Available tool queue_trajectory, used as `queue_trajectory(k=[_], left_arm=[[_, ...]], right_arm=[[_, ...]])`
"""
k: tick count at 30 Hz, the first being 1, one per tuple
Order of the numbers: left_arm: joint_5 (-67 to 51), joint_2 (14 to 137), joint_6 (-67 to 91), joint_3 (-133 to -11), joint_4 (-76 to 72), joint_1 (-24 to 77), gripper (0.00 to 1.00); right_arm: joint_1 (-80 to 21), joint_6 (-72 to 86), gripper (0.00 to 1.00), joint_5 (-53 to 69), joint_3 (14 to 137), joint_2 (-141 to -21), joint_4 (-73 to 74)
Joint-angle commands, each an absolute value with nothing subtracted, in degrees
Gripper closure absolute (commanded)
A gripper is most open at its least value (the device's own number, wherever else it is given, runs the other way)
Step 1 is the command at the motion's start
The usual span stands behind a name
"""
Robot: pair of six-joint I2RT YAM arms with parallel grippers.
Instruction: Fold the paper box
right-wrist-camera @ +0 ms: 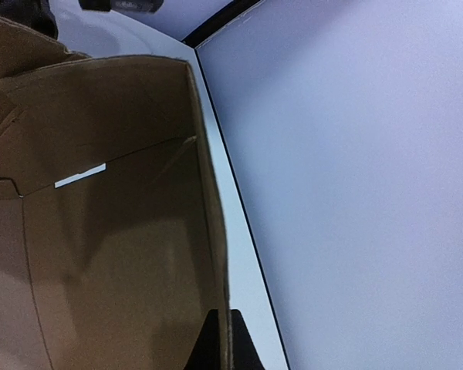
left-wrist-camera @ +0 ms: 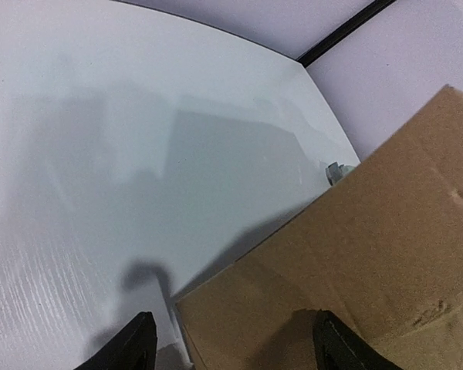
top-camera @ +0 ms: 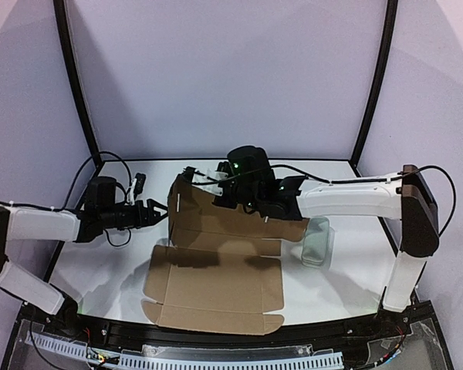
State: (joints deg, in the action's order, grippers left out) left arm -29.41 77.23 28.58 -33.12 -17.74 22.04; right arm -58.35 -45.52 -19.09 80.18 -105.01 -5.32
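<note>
- Two arms work the box [top-camera: 216, 281], which lies mid-table [top-camera: 100, 262] with its long axis running from near edge to far. The near half is flat and the far panel is tipped up.
- Right claw [right-wrist-camera: 221, 341] is pressed together on the top edge of that raised panel. Its wrist view shows one dark finger on each side of the cardboard wall.
- Left claw [top-camera: 158, 213] is spread and holds nothing. It hovers just beside the raised panel's left end, pointing right towards it.
- In the left wrist view the cardboard corner sits ahead and to the right, reaching in between the open fingers [left-wrist-camera: 135, 345]. Whether it touches either one I cannot tell.
- The key relation is that the box lies to the right of the left claw. The left side flap is nearer that arm than the right one, which is busy propping the panel.
- My judgement is that the left arm is the one to close in and turn that flap.
- A pale oblong thing [top-camera: 318, 240] sits just beside the box's right edge, apart from both claws.
</note>
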Motion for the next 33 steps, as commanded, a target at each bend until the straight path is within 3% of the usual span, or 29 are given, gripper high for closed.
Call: queue_trajectory(k=[1, 5, 15, 23, 33], left_arm=[[-30.79, 81.82, 29.36, -31.16, -22.55, 22.41, 0.30], [-31.64, 81.76, 29.63, -28.81, -27.27, 22.41, 0.30], [-33.41, 77.87, 25.40, -28.12, -21.54, 22.42, 0.31], [-33.83, 73.33, 26.17, -25.39, -22.08, 22.56, 0.34], [-32.43, 78.23, 26.44, -28.39, -24.78, 22.50, 0.36]], right_arm=[[-59.14, -49.51, 1.00, -17.79, 77.64, -107.23, -14.84], [-59.37, -54.62, 1.00, -16.59, 72.37, -107.87, -22.04], [-62.68, -63.58, 1.00, -19.18, 66.13, -110.71, -33.04], [-63.37, -66.01, 1.00, -23.10, 68.37, -114.80, -39.92], [-62.95, -74.91, 1.00, -26.92, 75.22, -121.76, -52.35]])
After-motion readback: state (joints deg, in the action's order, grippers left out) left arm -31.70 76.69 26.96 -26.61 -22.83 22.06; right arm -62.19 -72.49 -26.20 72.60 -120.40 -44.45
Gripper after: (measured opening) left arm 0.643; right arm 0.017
